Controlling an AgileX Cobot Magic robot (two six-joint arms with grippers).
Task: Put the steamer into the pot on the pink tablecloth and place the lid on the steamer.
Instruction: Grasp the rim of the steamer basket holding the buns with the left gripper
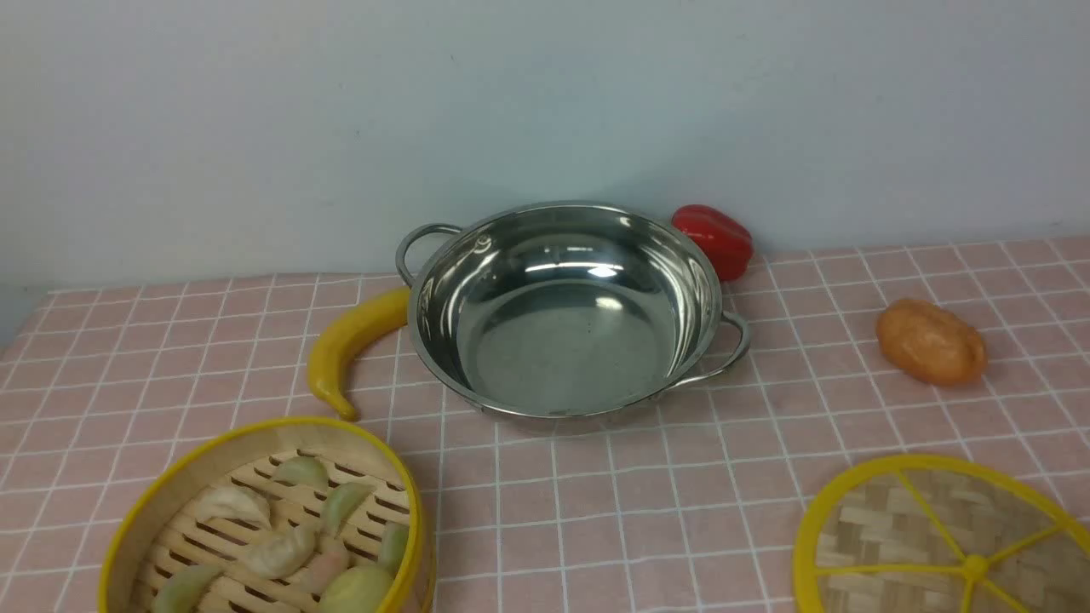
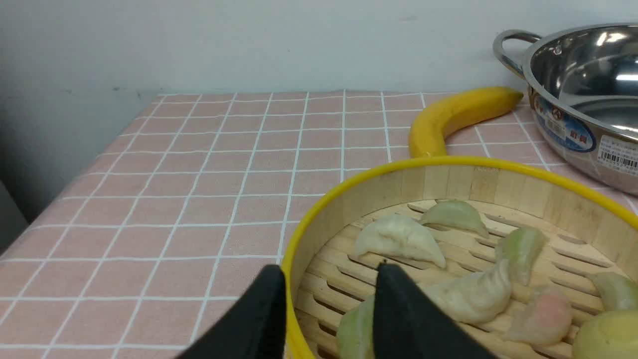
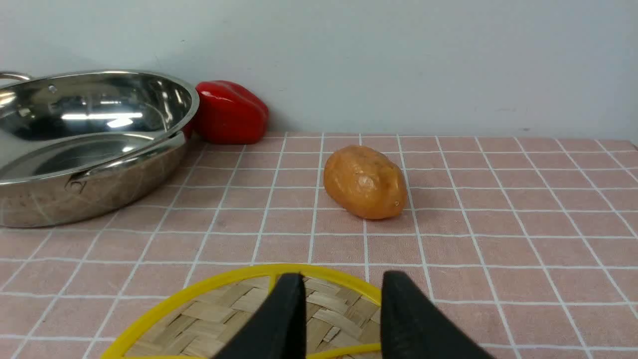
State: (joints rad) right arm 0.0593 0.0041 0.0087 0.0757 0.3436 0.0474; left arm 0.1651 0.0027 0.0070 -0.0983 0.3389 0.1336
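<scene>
Pink tablecloth (image 1: 596,511) with thin white grid lines covers the whole surface below a pale wall. No part of the task is done yet, and the step in hand looks like the first grasp. On the left, the left gripper (image 2: 329,279) has its jaws apart, held in the air short of the steamer (image 2: 448,182). Both fingers are still outside the yellow rim. The wall lies lower and farther ahead, and is not gripped. The next move, I judge, calls for reaching and closing on that wall and lifting level so the dumplings do not roll. The steamer would then go forward and rightward to the pot (image 1: 664,281), which sits empty beyond the jaws with a banana (image 1: 349,340) just beside it. On the right, the right gripper (image 3: 344,279) is likewise spread. The far rim of the lid (image 3: 209,319) lies well below its fingers, and they do not touch it.
</scene>
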